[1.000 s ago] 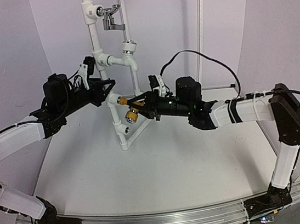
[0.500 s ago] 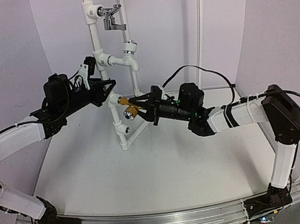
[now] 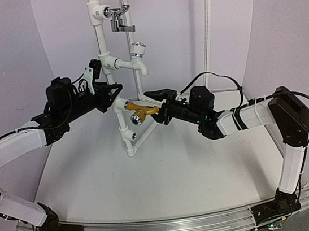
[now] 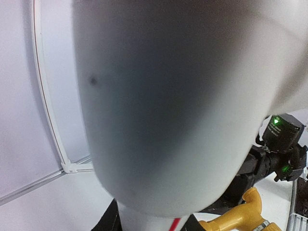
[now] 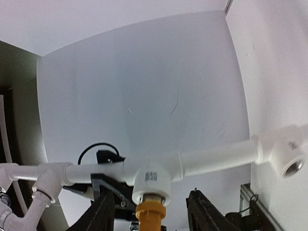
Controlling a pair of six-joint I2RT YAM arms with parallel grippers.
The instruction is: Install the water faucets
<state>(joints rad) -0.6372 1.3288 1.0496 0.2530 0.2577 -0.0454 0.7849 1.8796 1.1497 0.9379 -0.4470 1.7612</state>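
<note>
Brass water faucet [image 3: 137, 112] sits threaded into white pipe frame [image 3: 101, 40] at 12 o'clock; left gripper [image 3: 113, 92] jaws clamp the frame, right gripper [image 3: 153, 107] jaws spread around the faucet. Next, likely: regrip, twist tighter.

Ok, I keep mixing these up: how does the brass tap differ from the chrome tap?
The brass tap is golden with a round silvery knob. The chrome tap is all silver with a lever handle. The brass tap sits low on the pipe, and the chrome tap sits near its top. The right gripper, jaws open, flanks the brass tap, while nothing is near the chrome tap. Both stick out from fittings on that pipe.
</note>
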